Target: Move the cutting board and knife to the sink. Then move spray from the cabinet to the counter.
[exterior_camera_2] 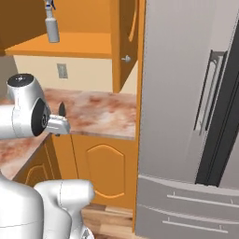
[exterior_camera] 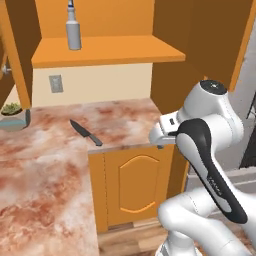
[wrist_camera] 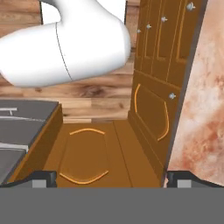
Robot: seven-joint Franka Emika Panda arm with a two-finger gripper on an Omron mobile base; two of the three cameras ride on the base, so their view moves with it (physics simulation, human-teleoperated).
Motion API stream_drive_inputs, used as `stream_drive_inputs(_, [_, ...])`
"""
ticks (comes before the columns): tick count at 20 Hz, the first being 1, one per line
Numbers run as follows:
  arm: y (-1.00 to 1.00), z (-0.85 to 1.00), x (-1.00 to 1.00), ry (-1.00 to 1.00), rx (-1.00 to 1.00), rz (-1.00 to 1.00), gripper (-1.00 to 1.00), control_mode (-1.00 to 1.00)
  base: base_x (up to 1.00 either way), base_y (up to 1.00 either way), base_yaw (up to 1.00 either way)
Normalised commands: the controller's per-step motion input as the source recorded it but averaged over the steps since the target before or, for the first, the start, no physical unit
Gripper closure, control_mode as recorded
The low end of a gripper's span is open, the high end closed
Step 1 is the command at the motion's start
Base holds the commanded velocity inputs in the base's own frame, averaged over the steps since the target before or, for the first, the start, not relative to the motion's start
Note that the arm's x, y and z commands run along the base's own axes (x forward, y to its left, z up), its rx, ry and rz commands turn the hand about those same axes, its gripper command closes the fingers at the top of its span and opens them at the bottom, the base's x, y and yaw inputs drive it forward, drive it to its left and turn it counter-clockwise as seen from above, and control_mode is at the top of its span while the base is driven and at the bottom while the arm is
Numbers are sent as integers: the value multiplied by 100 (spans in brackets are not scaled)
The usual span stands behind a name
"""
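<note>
The knife [exterior_camera: 86, 133] lies flat on the counter [exterior_camera: 45, 165] near its front corner, dark blade pointing back-left, grey handle at the edge; its blade tip [exterior_camera_2: 61, 109] pokes up behind my hand. The spray [exterior_camera: 73, 30] stands upright on the cabinet shelf [exterior_camera: 105, 51], also seen as the spray [exterior_camera_2: 52, 27] at top left. My gripper [wrist_camera: 113, 178] hangs off the counter's front edge, to the right of the knife, pointing down at the cabinet fronts and floor. It is open with nothing between its fingertips [wrist_camera: 43, 178]. The cutting board and the sink are out of view.
A small planter with greenery [exterior_camera: 12, 119] sits at the counter's left. The open brown cabinet door [exterior_camera: 200, 50] stands right of the shelf. A tall grey fridge [exterior_camera_2: 186, 116] fills the right side. A wall outlet [exterior_camera: 55, 83] is under the shelf.
</note>
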Motion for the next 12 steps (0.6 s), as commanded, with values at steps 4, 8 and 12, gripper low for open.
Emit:
stream_drive_inputs(4, [0, 0, 0, 0, 0, 0, -100, 100, 55, 26, 0])
stream_drive_inputs(8, [11, -16, 10, 0, 0, 2, -100, -100, 14, 35, 3])
stream_drive_inputs(12, [62, -67, 81, 0, -2, 7, -100, -100, 0, 0, 0])
